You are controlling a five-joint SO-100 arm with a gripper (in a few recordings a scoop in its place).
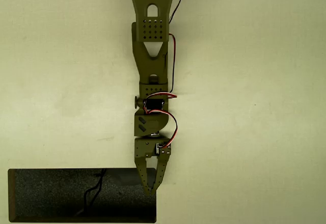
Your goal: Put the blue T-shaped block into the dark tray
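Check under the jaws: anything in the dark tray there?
The gripper hangs over the dark tray, right end. Visible floor holds just a thin black squiggly line. Whatever lies beneath the jaws is covered.

Overhead view. A plain pale cream table surface (244,81) spans the scene from left edge to right edge and from far to near, matte and evenly lit (soft light, faint shadows only). A few small dark specks and slight scuffs mark it, one speck at right of centre.
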